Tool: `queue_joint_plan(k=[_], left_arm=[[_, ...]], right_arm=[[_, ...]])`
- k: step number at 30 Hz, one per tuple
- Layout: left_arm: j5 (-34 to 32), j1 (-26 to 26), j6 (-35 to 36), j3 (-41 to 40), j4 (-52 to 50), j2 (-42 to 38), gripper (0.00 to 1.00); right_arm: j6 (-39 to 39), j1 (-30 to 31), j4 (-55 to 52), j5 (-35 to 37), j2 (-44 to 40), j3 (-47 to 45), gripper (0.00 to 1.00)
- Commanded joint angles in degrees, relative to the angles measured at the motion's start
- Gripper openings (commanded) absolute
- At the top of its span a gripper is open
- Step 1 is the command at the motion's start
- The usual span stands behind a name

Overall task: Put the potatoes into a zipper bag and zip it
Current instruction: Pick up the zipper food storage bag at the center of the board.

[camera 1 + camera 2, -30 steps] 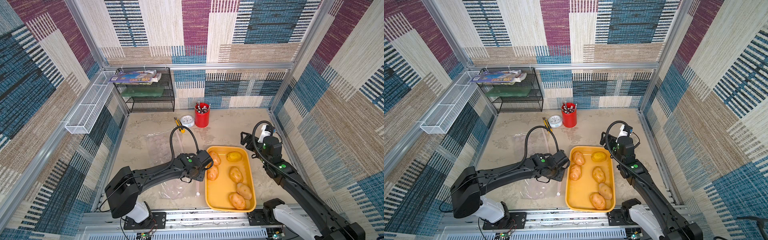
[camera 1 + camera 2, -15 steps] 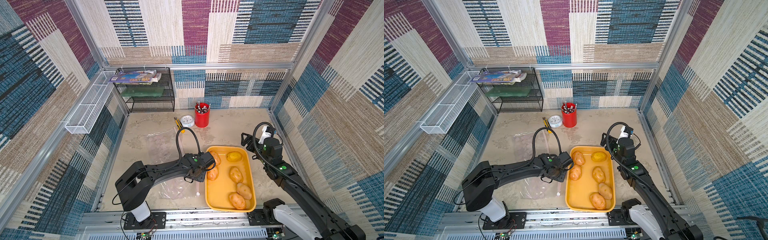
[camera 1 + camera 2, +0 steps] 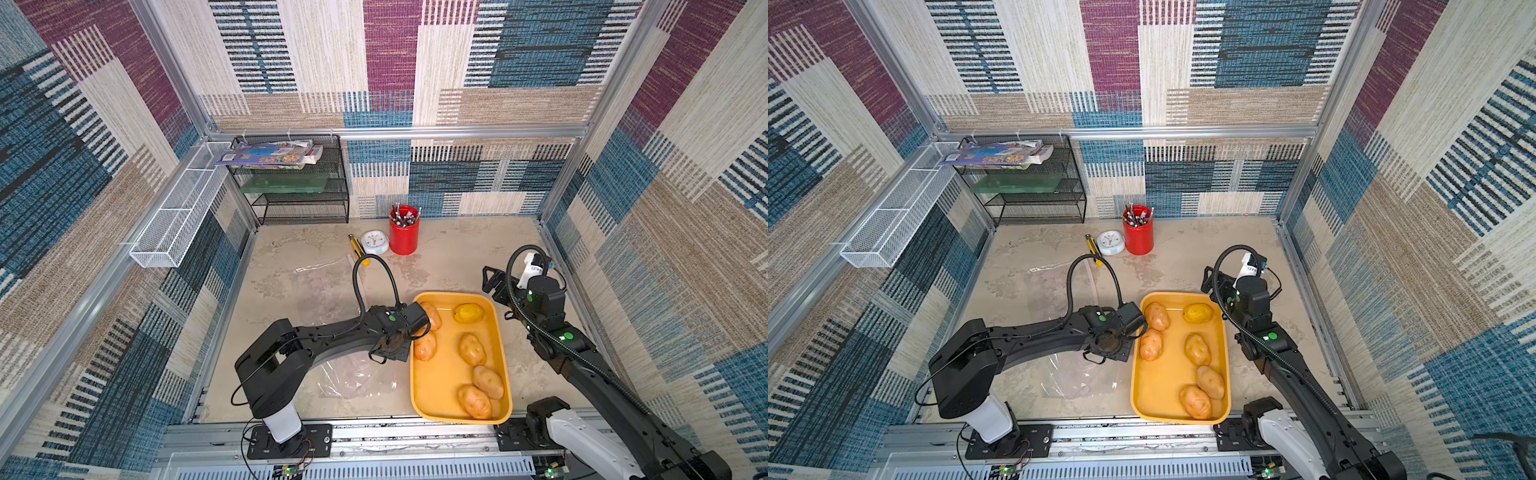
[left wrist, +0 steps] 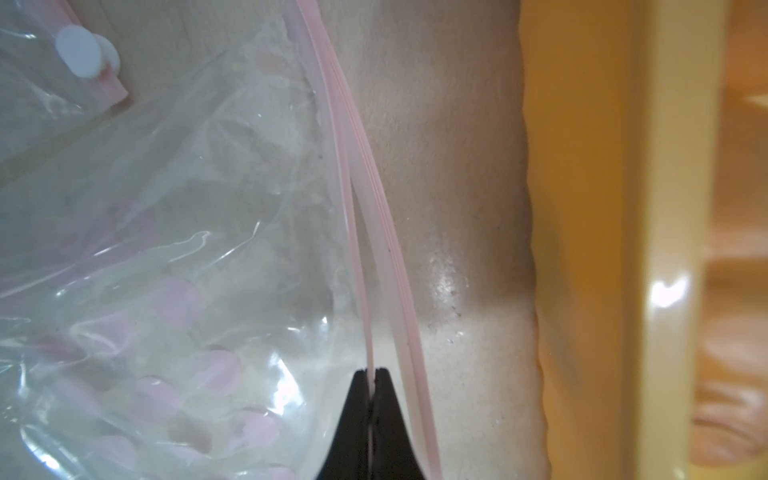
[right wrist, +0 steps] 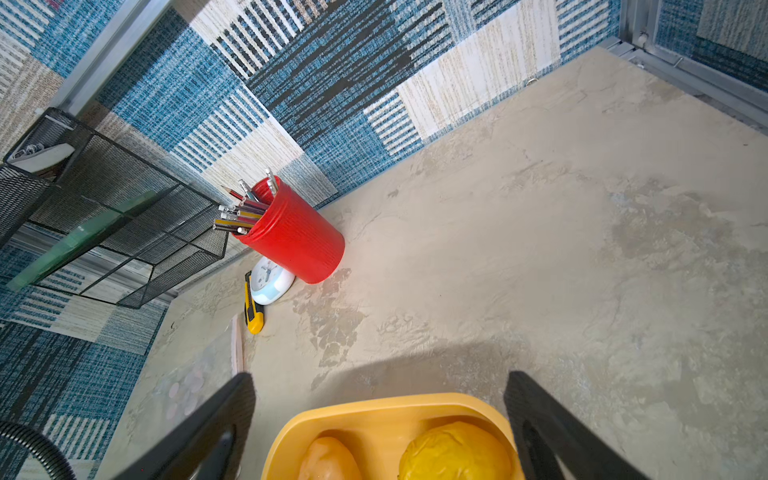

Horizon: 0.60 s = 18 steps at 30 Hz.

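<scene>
Six potatoes lie in the yellow tray (image 3: 444, 382) (image 3: 1163, 382): several are tan-orange, such as one potato (image 3: 472, 349) (image 3: 1197, 349), and a yellower one (image 3: 468, 312) (image 5: 453, 449) sits at the far end. The clear zipper bag (image 3: 324, 291) (image 4: 166, 249) lies flat to the left of the tray. My left gripper (image 4: 372, 372) is shut on one lip of its pink zipper strip (image 4: 357, 208). The other lip stands apart from it. The white slider (image 4: 83, 52) sits at the strip's near end. My right gripper (image 3: 492, 284) (image 5: 380, 376) hangs open and empty over the tray's far end.
A red cup of pencils (image 3: 404, 235), a white clock (image 3: 374, 242) and a yellow utility knife (image 3: 357, 249) stand at the back. A black mesh shelf (image 3: 299, 187) fills the back left corner. A white wire basket (image 3: 178, 212) hangs on the left wall.
My left gripper has closed onto one lip of the bag's zipper strip beside the tray, and its arm has shifted slightly toward the tray. The right arm has stayed still.
</scene>
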Motion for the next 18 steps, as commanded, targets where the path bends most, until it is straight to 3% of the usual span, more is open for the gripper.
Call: queue_joint_plan(k=[1, 4, 18], left_arm=[[-1.0, 0.1, 0.5, 0.0, -0.2, -1.7, 0.00], [-1.3, 0.2, 0.7, -0.1, -0.6, -4.1, 0.00], [-3.8, 0.1, 1.6, -2.5, -0.4, -13.3, 0.00]], right_arm=[[0.9, 0.0, 0.7, 0.4, -0.2, 0.2, 0.96], [5.4, 0.0, -2.8, 4.1, -0.2, 0.9, 0.98], [5.9, 1.1, -0.7, 0.8, -2.1, -0.4, 0.96]])
